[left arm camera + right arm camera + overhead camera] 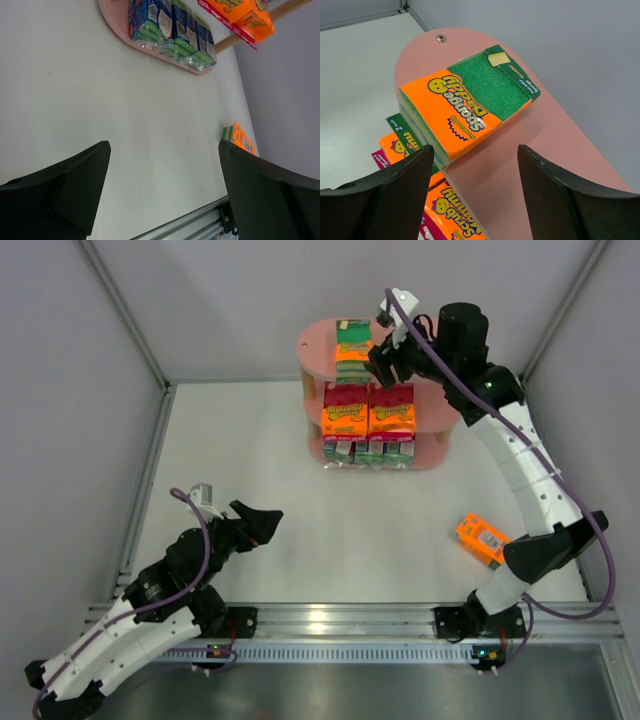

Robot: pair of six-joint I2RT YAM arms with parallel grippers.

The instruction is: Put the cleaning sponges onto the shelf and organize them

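Grey panels walled a white tabletop (300,540), with the pink shelf (545,130) at its far side. Your right tool (475,160) hung open and empty over the green-and-orange pack (465,107) on the top board, and more packs (368,410) filled the lower boards. Your left tool (165,150) gaped wide, holding nothing. One loose pack (482,538) lay on the tabletop. It was likely light, squashy and slick-wrapped, so pinch its long edges.

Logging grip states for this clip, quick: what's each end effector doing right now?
Left end effector: open, empty.
Right end effector: open, holding nothing; green-and-orange sponge pack lies on the top shelf board ahead.
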